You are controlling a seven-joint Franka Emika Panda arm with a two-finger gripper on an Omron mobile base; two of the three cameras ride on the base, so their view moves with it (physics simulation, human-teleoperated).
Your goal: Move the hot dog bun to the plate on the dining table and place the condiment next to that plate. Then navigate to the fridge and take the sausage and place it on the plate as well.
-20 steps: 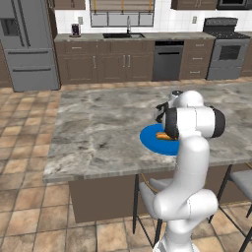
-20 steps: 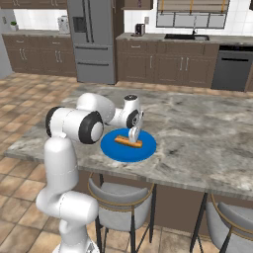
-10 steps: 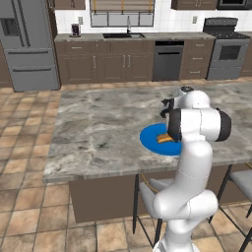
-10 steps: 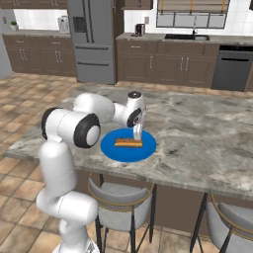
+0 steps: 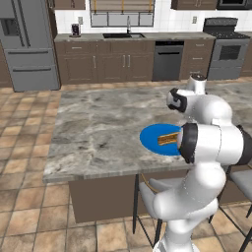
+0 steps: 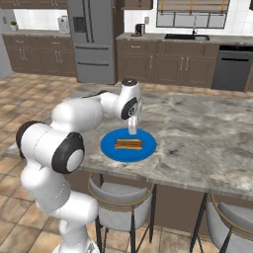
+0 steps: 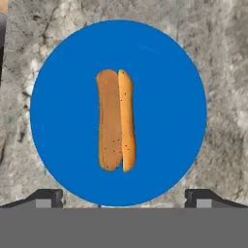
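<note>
**Kitchen surroundings**

A dishwasher [image 5: 167, 61] sits in the dark cabinets [image 5: 115, 64] along the far wall, left of a stove [image 5: 226, 54]. A sink faucet [image 5: 128, 24] stands under the window [image 5: 120, 12]. A dark coffee maker [image 5: 75, 30] stands at the worktop's left end. Two stools [image 6: 121, 197] tuck under the near edge. Tile floor [image 5: 22, 162] below.

Both base cameras look forward and down across the dining table [image 5: 98, 128] from behind the arm, one from its left, one from its right, sharing the plate [image 5: 152, 140] at mid-distance. The hand camera looks straight down, close above that plate [image 7: 58, 121].
</note>
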